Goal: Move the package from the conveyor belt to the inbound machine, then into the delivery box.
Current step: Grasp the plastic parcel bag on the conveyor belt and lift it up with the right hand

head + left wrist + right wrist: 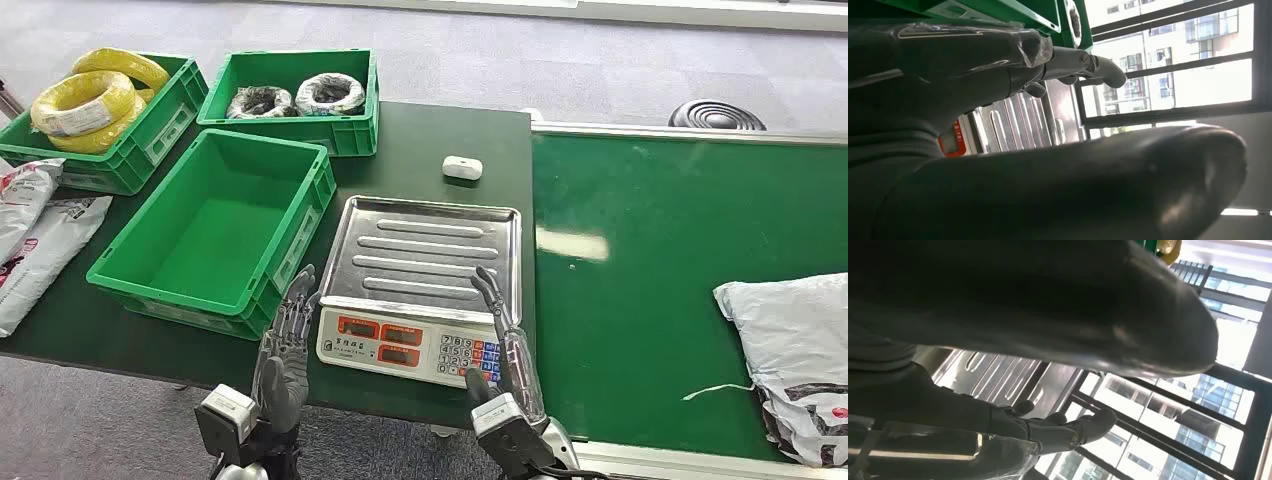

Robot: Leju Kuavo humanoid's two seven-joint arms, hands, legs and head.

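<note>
Empty green delivery box (215, 225) sits at left on the worktop (430, 140), just beside the scale (420, 290) with its bare steel tray. Left hand (285, 345) is raised at the scale's near-left corner, fingers extended and apart, nothing held; right hand (497, 335) likewise over the keypad, nothing held. Package (795, 350), a white poly mailer, lies far right on the green conveyor belt (650, 260), partly cut off by the frame edge. Judged soft, light, floppy, slick film; sag is expected. Best taken across the bulkier middle, not by a loose corner.
</note>
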